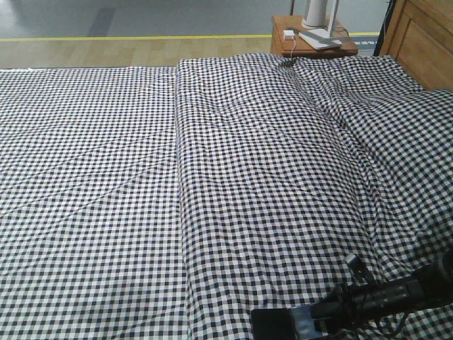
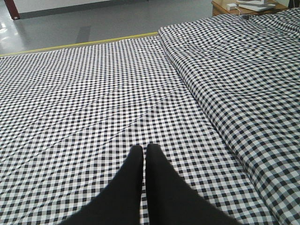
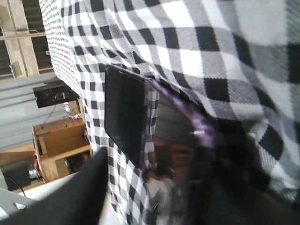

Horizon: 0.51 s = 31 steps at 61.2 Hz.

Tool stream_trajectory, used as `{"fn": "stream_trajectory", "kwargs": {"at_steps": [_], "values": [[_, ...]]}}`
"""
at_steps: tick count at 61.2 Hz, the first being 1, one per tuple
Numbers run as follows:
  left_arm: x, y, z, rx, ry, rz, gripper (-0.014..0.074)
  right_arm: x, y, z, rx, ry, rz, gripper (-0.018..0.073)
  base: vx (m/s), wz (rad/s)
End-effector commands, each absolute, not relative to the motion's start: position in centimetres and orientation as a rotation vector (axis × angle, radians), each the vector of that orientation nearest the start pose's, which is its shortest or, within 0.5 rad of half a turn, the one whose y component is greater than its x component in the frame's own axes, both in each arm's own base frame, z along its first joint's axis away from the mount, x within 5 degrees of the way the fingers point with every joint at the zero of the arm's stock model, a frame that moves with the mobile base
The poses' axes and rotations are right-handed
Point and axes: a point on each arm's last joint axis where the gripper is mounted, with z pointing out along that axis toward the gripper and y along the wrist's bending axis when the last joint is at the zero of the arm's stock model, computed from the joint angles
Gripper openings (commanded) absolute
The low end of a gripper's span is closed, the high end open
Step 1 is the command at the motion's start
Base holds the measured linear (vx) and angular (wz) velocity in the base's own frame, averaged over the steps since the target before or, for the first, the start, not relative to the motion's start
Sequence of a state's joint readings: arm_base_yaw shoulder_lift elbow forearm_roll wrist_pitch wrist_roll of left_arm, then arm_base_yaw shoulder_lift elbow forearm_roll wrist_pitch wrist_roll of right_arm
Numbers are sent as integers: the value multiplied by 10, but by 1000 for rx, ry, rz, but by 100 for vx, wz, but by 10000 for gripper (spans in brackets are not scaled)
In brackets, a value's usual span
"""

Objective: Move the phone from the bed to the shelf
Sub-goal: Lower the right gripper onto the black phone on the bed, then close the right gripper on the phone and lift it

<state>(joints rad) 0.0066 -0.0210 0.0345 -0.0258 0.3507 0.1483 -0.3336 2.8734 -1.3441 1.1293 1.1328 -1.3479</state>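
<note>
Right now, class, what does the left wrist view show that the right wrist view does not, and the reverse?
Left wrist only: the left gripper, fingers closed together. Right wrist only: the phone, lying close to the camera. Both: the checked cover of the bed.

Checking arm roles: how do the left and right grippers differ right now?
The left gripper has its jaws together and empty, while the right gripper's grip is unclear. The left is over bare bed; the right is at the phone. Only the right is low over the bed.
</note>
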Motion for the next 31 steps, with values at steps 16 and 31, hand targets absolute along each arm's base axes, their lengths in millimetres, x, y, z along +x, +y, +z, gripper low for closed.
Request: {"fn": "stream_trajectory", "kwargs": {"at_steps": [16,31], "values": [[54,-1,186,102,1745,72,1,324,-28,-102,-52,2612,1792,-12,0,0],[54,-1,186,102,1745,72,1,330,-29,-90,-86,2591,1785,-9,0,0]]}}
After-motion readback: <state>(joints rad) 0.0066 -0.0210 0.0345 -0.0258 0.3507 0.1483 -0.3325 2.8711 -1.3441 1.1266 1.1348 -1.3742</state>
